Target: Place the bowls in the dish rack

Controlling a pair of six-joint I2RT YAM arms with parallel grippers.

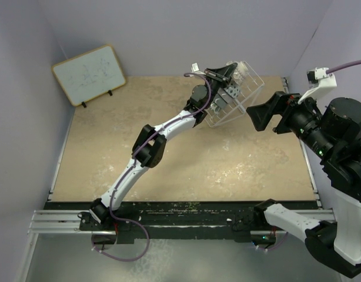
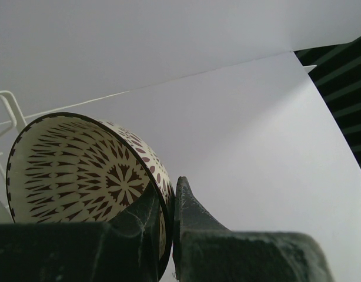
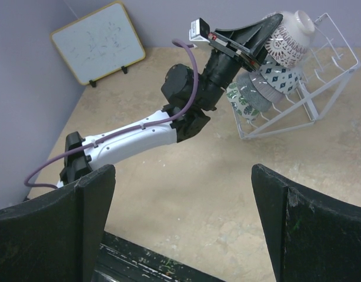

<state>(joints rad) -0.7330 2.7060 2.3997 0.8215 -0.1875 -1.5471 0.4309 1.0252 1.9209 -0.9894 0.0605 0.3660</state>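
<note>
Gripping the lattice bowl (image 2: 80,170) by its rim, the left claw (image 2: 169,197) is pinched tight on it at the top of the rack (image 3: 321,59), far right on the bench (image 1: 198,164). Three other bowls (image 3: 260,91) lean in the rack just below. The right claw (image 3: 180,173) gapes wide, empty, above the bench.

Overhead and distant right wrist views share the dish rack (image 1: 242,103); the left wrist view hugs one bowl (image 2: 80,170).

Robot lab; bare partition walls (image 1: 186,35); whiteboard (image 1: 89,74).
</note>
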